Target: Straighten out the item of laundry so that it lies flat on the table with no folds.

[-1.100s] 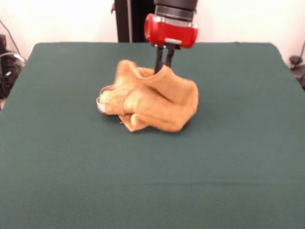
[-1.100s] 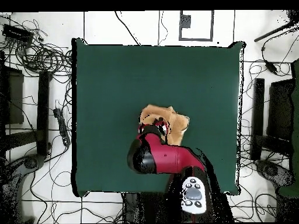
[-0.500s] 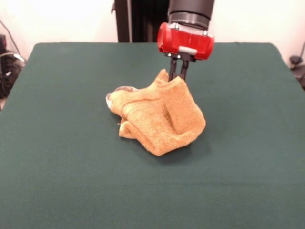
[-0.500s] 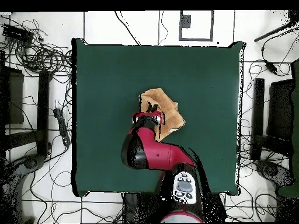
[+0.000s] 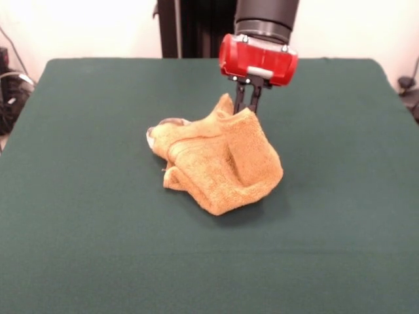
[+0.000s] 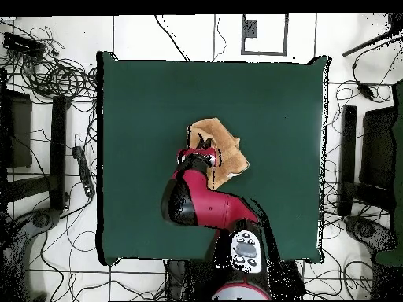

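The item of laundry, an orange-tan terry towel, sits crumpled in a folded heap near the middle of the green table. Its far right corner is pulled up into a peak. My gripper comes down from above onto that peak, with its two black fingers close together and shut on the raised edge. A pale bit of the towel shows at its left end. In the overhead view the towel lies just beyond the red wrist, which covers part of the cloth.
The red and black arm reaches in over the table's bottom edge in the overhead view. Cables and dark stands lie on the floor along both sides of the table.
The gripper moved to the right in the front view, dragging the towel's held corner with it and turning the heap. In the last half second it hardly shifted.
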Tool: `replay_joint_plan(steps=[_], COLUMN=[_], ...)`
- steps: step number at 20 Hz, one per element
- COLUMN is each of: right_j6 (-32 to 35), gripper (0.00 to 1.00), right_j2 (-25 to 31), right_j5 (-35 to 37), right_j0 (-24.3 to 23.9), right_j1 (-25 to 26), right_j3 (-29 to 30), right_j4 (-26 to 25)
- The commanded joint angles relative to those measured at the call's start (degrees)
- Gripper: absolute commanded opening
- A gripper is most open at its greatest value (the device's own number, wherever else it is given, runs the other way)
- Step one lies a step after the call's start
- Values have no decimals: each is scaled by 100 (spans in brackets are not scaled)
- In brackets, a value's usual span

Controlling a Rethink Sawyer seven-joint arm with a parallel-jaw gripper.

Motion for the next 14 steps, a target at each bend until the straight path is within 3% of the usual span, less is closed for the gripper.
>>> replay_joint_plan(steps=[1,8,14], right_j6=[1537,1267,1505], gripper=[0,0,0], right_j2=[240,555,1147], right_j5=[-591,915,1664], right_j0=[290,95,-296], right_j1=[199,52,-71], right_j3=[-236,-130,70], right_j4=[778,878,1040])
